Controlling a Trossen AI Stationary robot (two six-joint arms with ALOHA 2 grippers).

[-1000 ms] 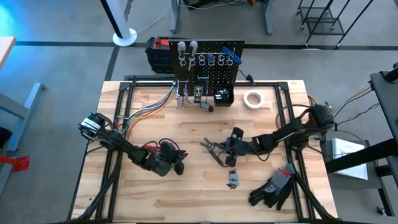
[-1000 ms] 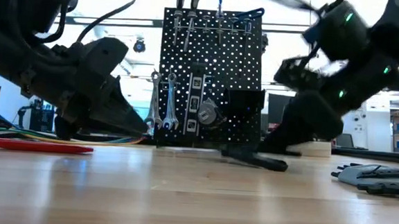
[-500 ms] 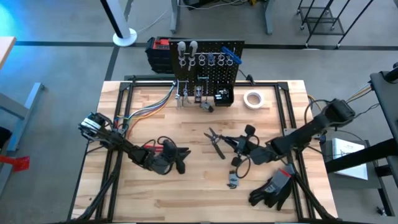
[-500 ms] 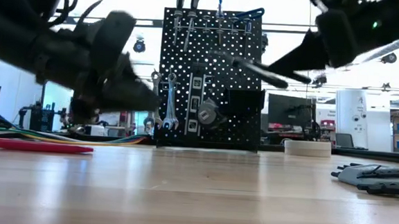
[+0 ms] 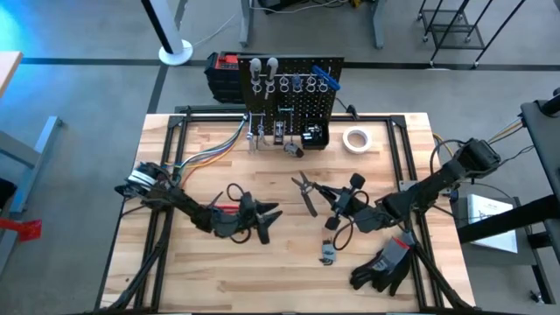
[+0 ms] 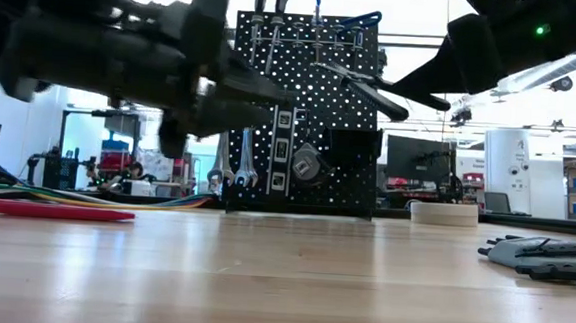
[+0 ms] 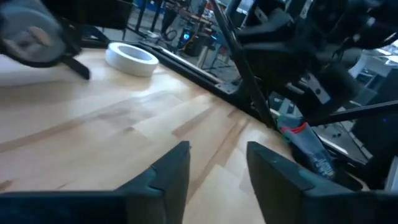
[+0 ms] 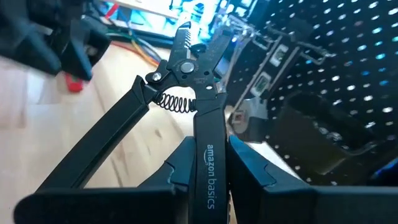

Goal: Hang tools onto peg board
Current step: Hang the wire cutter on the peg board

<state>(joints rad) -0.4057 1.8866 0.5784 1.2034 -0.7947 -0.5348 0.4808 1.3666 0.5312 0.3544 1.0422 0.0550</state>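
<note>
Right arm reaches in low from the right edge, forearm stretched toward the middle of the surface (image 5: pixel 262 280). Right gripper (image 5: pixel 339 203) is clenched on one handle of the black pliers (image 8: pixel 186 81), lifted off the surface; the other handle splays free, spring showing, nose aimed at the peg board (image 5: pixel 291 92). In the low view the pliers (image 6: pixel 365 86) hang in the air in front of the board's upper half.

Left arm lies low across the left half, left gripper (image 5: pixel 265 219) mid-surface, fingers (image 7: pixel 171 174) apart and grasping nothing. A red-handled tool (image 6: pixel 60 210) lies on the surface under this arm.

Peg board stands upright at the far edge. Wrenches (image 6: pixel 233 158) hang at its lower left, more tools along the top ring hooks (image 5: pixel 284 83), a small bin (image 5: pixel 314 137) at lower right; what is in the bin cannot be made out.

A small tool (image 5: pixel 327 254) lies near the right gripper, gloves (image 5: pixel 385 262) at the near right, tape roll (image 5: pixel 354 139) just right of the board.
</note>
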